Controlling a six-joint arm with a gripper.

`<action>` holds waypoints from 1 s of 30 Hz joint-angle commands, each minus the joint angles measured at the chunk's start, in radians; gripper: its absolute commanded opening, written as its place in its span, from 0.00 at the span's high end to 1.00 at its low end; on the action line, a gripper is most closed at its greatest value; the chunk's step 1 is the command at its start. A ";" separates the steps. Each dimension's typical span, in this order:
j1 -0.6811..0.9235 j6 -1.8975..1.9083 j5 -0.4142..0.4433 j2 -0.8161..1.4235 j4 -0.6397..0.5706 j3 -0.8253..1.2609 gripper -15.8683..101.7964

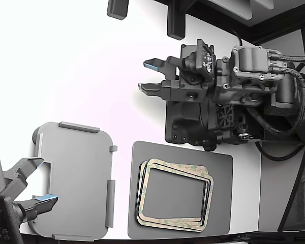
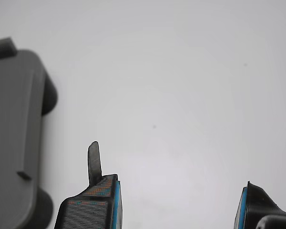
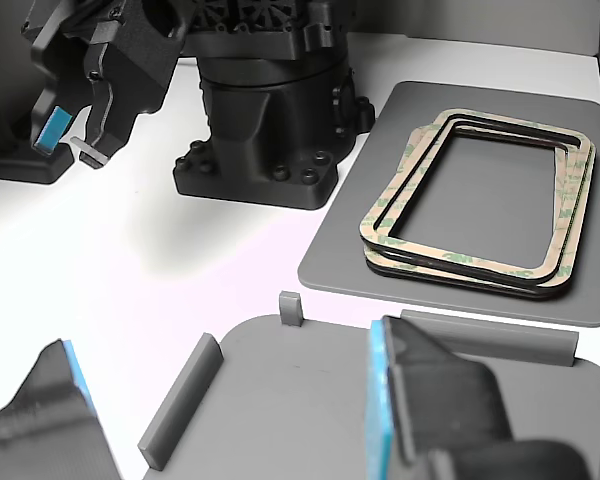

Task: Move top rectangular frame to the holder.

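Top rectangular frame (image 1: 175, 169) on a skewed stack of alike frames (image 3: 480, 262), lying on dark grey mat (image 1: 221, 213), exterior view's right. Thin, flat, likely light and bendy; narrow rim only, open middle. Best pinched across one long side, lifted level to avoid dragging the frame beneath. Holder (image 1: 76, 178) empty, well apart. Gripper (image 2: 178, 200) over bare table (image 2: 181, 71) beside holder; jaws wide, nothing held.

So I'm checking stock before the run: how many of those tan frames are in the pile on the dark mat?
3 that I can tell, all stacked on the dark mat: the top frame, one offset beneath, and a dark-edged bottom one. More may be hidden underneath.
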 commanded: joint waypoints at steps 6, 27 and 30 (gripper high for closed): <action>-0.014 0.020 0.032 0.021 -0.005 -0.023 0.02; 0.120 -0.210 -0.064 -0.531 0.259 -0.595 0.02; 0.207 -0.325 -0.057 -0.626 0.348 -0.715 0.02</action>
